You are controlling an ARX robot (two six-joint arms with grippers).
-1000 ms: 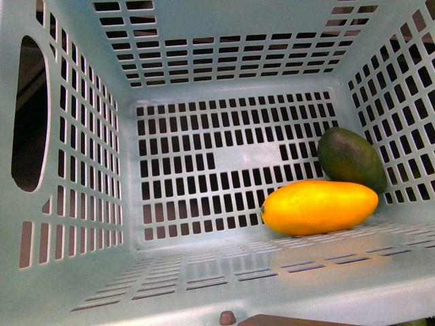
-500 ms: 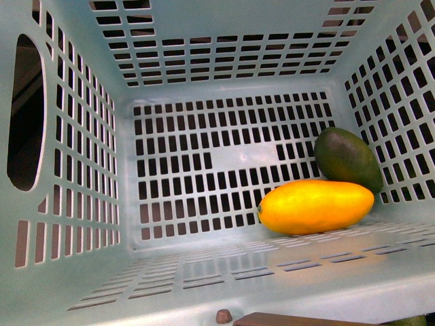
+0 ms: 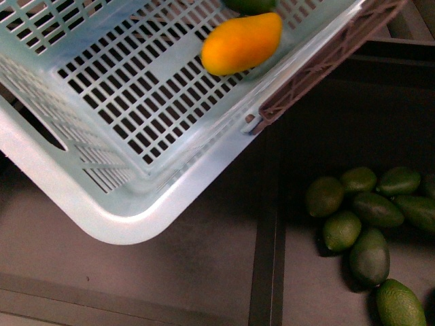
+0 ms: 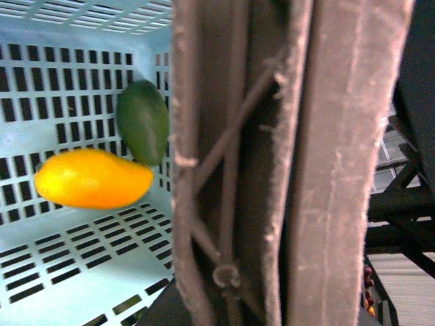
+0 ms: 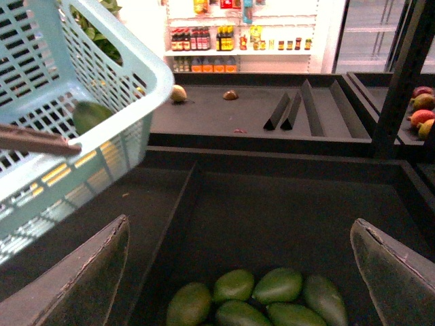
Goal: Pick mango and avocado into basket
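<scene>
Lying inside the basket (image 3: pixel 102 224), the mango (image 3: pixel 241 43) and avocado (image 4: pixel 143 121) are seen touching, apart from the wide-open, empty right gripper (image 5: pixel 241 272); the left gripper is holding the basket, though by which part cannot be told.

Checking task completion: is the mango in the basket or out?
In. The mango lies on the slotted floor of the basket, beside the avocado; the left wrist view shows both inside too.
</scene>
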